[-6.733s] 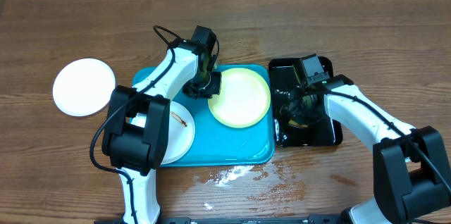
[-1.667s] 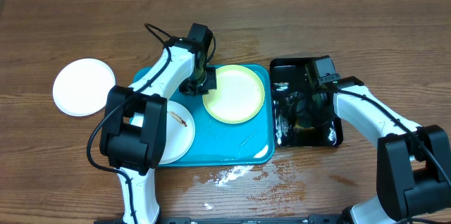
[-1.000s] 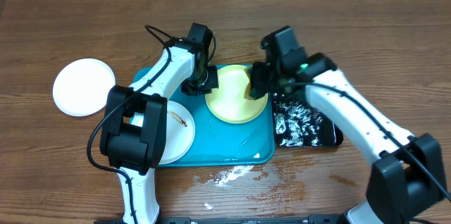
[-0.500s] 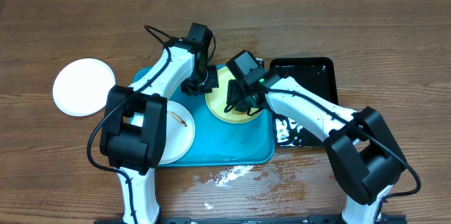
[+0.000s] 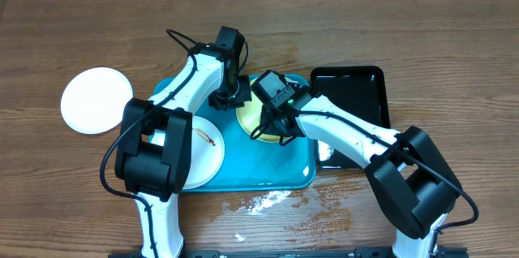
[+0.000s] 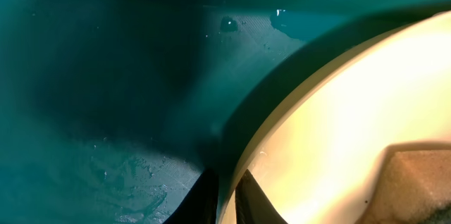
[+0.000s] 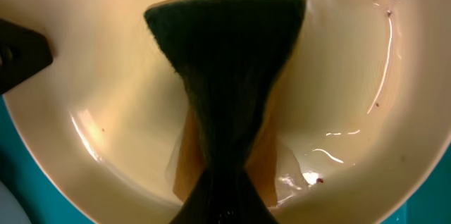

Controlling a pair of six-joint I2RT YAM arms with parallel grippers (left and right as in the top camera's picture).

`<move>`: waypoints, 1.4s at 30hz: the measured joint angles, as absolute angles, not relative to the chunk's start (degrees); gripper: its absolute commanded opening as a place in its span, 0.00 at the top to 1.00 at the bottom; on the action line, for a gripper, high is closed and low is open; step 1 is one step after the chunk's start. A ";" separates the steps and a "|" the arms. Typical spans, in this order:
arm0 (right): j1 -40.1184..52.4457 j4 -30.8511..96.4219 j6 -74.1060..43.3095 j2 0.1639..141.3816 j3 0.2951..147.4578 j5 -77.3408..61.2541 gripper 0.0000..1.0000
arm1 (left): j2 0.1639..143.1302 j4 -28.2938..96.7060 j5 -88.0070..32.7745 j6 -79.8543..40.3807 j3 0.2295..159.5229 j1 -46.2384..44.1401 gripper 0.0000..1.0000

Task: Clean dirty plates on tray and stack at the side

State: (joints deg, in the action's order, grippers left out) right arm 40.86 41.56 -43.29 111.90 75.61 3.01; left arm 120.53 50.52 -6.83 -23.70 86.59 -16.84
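The turquoise tray (image 5: 268, 165) holds a pale yellow-green plate (image 5: 246, 117) and a white plate (image 5: 203, 152) with brown smears. A second white plate (image 5: 97, 100) lies on the table left of the tray. My left gripper (image 5: 231, 96) is shut on the yellow-green plate's left rim (image 6: 338, 111); its jaws (image 6: 225, 189) straddle the rim above the tray floor (image 6: 106, 76). My right gripper (image 5: 272, 120) is shut on a green-and-yellow sponge (image 7: 225, 55) pressed onto the wet plate (image 7: 352, 76). The right arm hides most of that plate from overhead.
A glossy black tray (image 5: 349, 96) stands right of the turquoise tray, with white foam (image 5: 324, 152) at its front left corner. Foam and water are spilled on the table (image 5: 263, 201) in front of the tray. The sponge also shows in the left wrist view (image 6: 416, 182).
My right arm has swung left from the black tray to the yellow-green plate, carrying the sponge. The left gripper has closed on the plate's rim.
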 measured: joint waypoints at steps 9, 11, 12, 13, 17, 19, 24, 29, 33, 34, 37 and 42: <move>40.12 42.74 -43.27 111.94 77.17 2.96 0.51 | 120.53 50.57 -6.83 -23.70 86.59 -16.84 0.87; 39.38 42.68 -43.27 111.94 78.81 2.96 0.51 | 120.53 50.54 -6.83 -23.70 86.59 -16.84 0.87; 39.13 42.68 -43.27 111.94 79.13 3.01 0.51 | 120.53 50.57 -6.83 -23.70 86.59 -16.84 0.87; 39.09 42.72 -43.27 111.94 79.13 2.98 0.51 | 120.53 50.54 -6.83 -23.70 86.59 -16.84 0.87; 39.77 41.98 -44.16 112.49 77.60 2.85 0.51 | 120.53 50.57 -6.83 -23.70 86.59 -16.84 0.87; 40.23 41.91 -44.38 113.73 76.97 2.76 0.88 | 120.53 50.57 -6.83 -23.70 86.59 -16.84 0.87; 40.53 41.58 -45.19 115.04 76.97 2.68 0.55 | 120.53 50.57 -6.83 -23.70 86.59 -16.84 0.87; 39.20 44.38 -44.45 115.04 78.94 2.28 0.34 | 120.53 50.54 -6.81 -23.70 86.59 -16.84 0.87; 37.23 42.87 -43.83 115.04 80.38 2.42 0.34 | 120.53 50.54 -6.83 -23.70 86.59 -16.84 0.87; 37.06 42.44 -43.75 115.04 80.38 2.57 0.34 | 120.53 50.57 -6.83 -23.70 86.59 -16.84 0.87; 36.80 38.94 -43.57 115.22 80.40 3.36 0.45 | 120.53 50.57 -6.83 -23.70 86.59 -16.84 0.88; 36.80 35.57 -43.38 118.45 80.68 3.84 0.91 | 120.53 50.57 -6.81 -23.68 86.59 -16.84 0.91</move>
